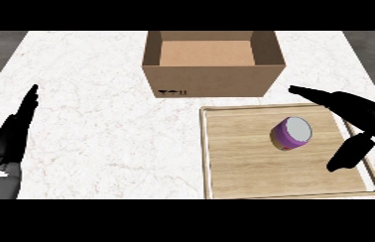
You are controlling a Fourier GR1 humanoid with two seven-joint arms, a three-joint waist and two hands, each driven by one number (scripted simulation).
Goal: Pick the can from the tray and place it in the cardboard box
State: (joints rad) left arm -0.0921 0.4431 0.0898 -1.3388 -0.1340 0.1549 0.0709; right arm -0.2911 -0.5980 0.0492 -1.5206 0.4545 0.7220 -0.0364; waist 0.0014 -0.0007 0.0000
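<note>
the worktop (pixel 95 127) is pale marble-patterned stone and carries everything, running out beyond both hands on all sides.

the cardboard box (pixel 212 82) stands ahead and to the left of the right hand, well apart from it. its top is open, the inside floor is bare brown board, and small black markings show low on the wall that faces the robot.

the tray (pixel 242 184) is light wood with a raised rim. it lies under and to the left of the right hand, its far edge just beside the box's near wall.

the right hand (pixel 355 114) hangs over the tray's right side with fingers and thumb spread apart, holding nothing. the fingers (pixel 315 93) point left past the tray's far right corner; the thumb (pixel 348 154) reaches down over the tray's right part.

the left hand (pixel 18 124) rests at the view's left edge, fingers straight and pointing away from the robot, holding nothing, far to the left of the tray.

the can (pixel 291 134) is purple with a pale grey top and sits on the tray, standing upright. it lies just left of the right hand, in the gap between fingers and thumb, not touching either.
</note>
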